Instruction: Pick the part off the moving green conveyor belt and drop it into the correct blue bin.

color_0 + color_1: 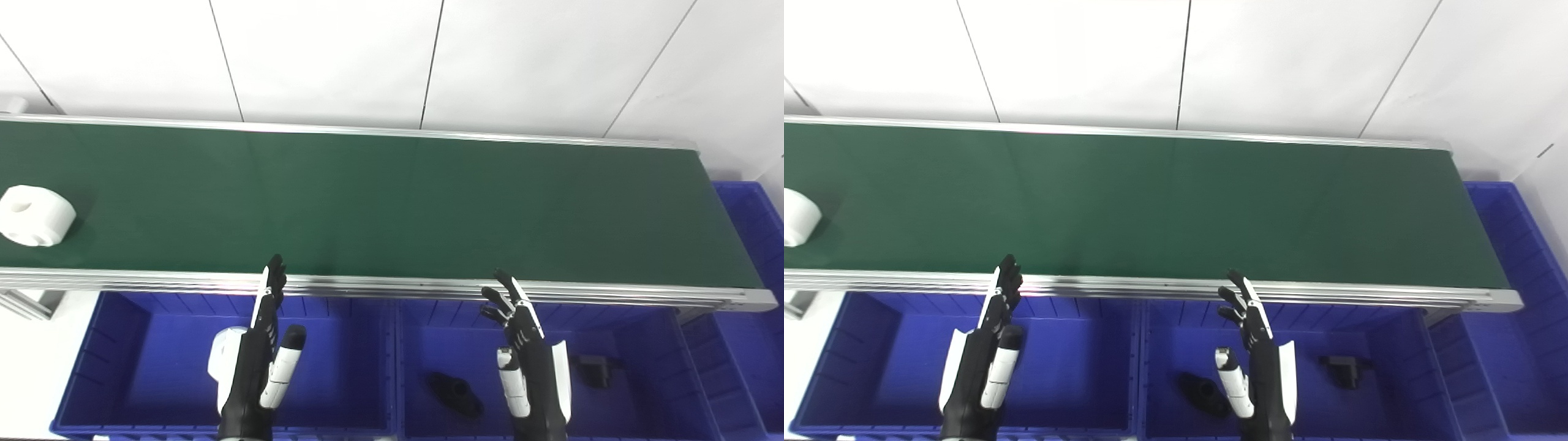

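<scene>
White part (35, 215) far left of left robot hand (264, 361)

Looks like a factory-style sorting station, prob. a lab/test cell mocked up as a production line. Evidence: long green conveyor belt (380, 202) w/ aluminium side rails (392, 285) running across the frame; row of blue plastic bins (153, 361) set just below its near edge, plus another blue bin (1519, 294) at the belt's right end. White machined-looking part (35, 215) riding on the belt at far left; small black parts (454, 393) lying in the middle bin. Plain white panelled wall (331, 55) behind, no household or office furnishings in view.
</scene>
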Robot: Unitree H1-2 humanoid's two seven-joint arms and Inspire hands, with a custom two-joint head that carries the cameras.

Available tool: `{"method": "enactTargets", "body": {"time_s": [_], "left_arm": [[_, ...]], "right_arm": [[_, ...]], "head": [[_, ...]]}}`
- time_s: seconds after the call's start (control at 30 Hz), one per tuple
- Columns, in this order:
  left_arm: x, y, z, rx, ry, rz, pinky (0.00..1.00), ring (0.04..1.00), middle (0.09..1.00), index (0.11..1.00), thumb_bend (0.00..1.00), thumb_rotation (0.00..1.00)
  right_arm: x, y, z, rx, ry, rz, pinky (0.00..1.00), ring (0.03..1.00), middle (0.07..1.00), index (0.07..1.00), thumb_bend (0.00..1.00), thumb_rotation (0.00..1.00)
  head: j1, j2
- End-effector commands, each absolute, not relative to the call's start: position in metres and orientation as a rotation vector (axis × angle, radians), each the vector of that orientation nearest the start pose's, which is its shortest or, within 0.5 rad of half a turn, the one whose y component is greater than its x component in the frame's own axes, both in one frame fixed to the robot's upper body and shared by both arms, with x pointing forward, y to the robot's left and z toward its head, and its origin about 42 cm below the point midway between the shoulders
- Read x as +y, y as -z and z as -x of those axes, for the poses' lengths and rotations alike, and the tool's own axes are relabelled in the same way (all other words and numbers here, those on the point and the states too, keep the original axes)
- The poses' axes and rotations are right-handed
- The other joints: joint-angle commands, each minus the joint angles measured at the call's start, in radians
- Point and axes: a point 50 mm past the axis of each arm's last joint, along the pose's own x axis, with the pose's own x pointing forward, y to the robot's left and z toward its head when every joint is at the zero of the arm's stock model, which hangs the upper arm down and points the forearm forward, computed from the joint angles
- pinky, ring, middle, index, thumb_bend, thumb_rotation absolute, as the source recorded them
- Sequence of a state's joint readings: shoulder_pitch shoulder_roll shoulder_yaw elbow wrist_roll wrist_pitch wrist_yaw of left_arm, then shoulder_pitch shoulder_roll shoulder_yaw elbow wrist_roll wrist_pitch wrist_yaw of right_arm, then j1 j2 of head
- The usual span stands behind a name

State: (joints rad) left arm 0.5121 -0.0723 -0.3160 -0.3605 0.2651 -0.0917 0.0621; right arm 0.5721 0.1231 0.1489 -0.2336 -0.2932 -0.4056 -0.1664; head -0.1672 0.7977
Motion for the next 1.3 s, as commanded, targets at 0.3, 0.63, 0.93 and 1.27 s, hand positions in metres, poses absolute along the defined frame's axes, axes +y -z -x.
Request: {"method": "enactTargets", "body": {"time_s": [0.3,0.63,0.93,1.27], "left_arm": [[0.124,-0.122,-0.123,-0.029,0.097,-0.046,1.00,0.992,1.000,1.000,0.64,1.00],[0.123,-0.122,-0.124,-0.031,0.096,-0.054,1.00,0.988,1.000,1.000,0.63,1.00],[0.123,-0.122,-0.124,-0.030,0.099,-0.050,1.00,0.990,1.000,1.000,0.61,1.00],[0.109,-0.111,-0.122,-0.019,0.112,-0.070,0.95,0.952,0.994,0.989,0.58,0.98]], "right_arm": [[-0.167,-0.096,-0.101,-0.150,0.144,0.118,0.75,0.835,0.937,0.896,0.72,1.00],[-0.167,-0.094,-0.101,-0.149,0.146,0.121,0.74,0.825,0.934,0.891,0.74,0.99],[-0.168,-0.094,-0.101,-0.145,0.145,0.129,0.73,0.818,0.933,0.890,0.74,1.00],[-0.183,-0.086,-0.098,-0.139,0.106,0.101,0.79,0.853,0.967,0.928,0.70,1.00]], "head": [[-0.002,0.002],[-0.003,0.002],[0.000,0.001],[0.187,-0.075]]}}
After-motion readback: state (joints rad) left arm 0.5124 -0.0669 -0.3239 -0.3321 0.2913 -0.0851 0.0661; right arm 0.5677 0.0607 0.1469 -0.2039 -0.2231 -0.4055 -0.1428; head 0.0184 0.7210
